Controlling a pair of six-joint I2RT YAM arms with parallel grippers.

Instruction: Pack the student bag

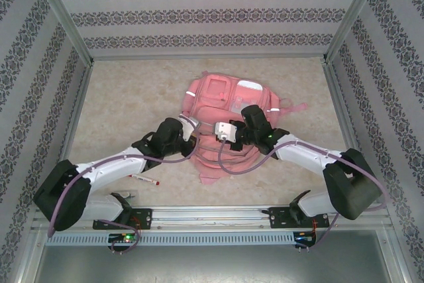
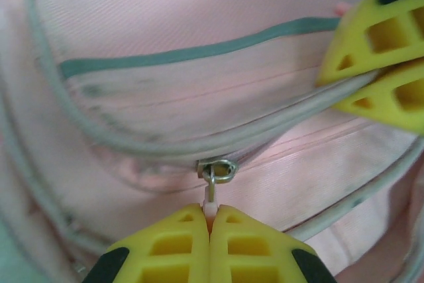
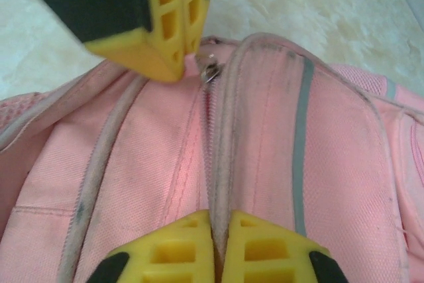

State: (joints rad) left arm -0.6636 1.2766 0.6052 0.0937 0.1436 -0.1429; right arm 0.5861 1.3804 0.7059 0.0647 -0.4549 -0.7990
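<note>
The pink student bag (image 1: pixel 228 101) lies flat in the middle of the table, and both arms reach over its near half. My left gripper (image 2: pixel 211 211) is shut on the small pink pull tab hanging from the metal zipper slider (image 2: pixel 217 170). My right gripper (image 3: pixel 218 220) is shut on the grey piped edge (image 3: pixel 224 157) of a pocket flap beside the zipper line. In the right wrist view the left gripper's yellow fingers (image 3: pixel 169 24) sit at the slider (image 3: pixel 211 71). In the left wrist view the right gripper's fingers (image 2: pixel 381 51) pinch the flap edge at upper right.
A red-and-white pen (image 1: pixel 144 179) lies on the beige table (image 1: pixel 126 91) near the left arm. A pink strap (image 1: pixel 213 175) trails from the bag toward the right wall. Patterned walls and metal posts close in the left, right and back sides.
</note>
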